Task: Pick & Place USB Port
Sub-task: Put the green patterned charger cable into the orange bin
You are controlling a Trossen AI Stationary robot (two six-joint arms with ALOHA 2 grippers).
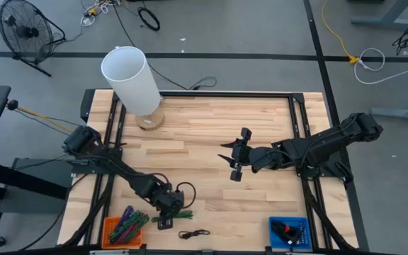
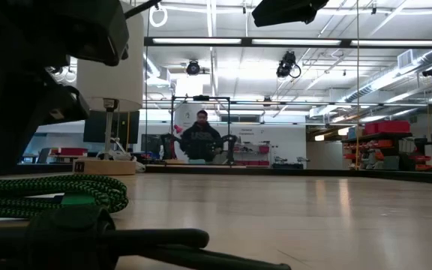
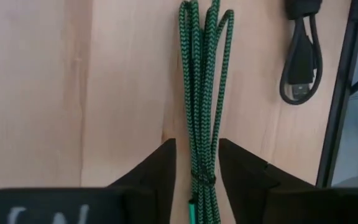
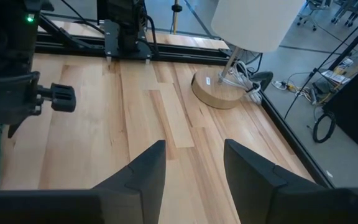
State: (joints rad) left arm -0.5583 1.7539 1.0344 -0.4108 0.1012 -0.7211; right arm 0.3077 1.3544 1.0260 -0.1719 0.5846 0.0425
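Note:
A green braided USB cable (image 3: pixel 201 93), folded into a long bundle and tied by a dark band, lies flat on the wooden table near its front left (image 1: pixel 183 211). My left gripper (image 3: pixel 196 142) stands over it, pointing steeply down and open. One finger is on each side of the bundle near the band, and bare wood shows between one finger and the cable. In the low view the cable (image 2: pixel 51 191) lies close in front of the camera. My right gripper (image 1: pixel 234 159) hangs open above the table's middle, holding nothing (image 4: pixel 194 146).
A coiled black cable (image 3: pixel 300 62) lies just beside the green one, near the front edge (image 1: pixel 193 234). An orange bin (image 1: pixel 107 234) of cables sits at the front left and a blue bin (image 1: pixel 273 227) at the front right. A white lamp (image 1: pixel 129 78) stands at the far left.

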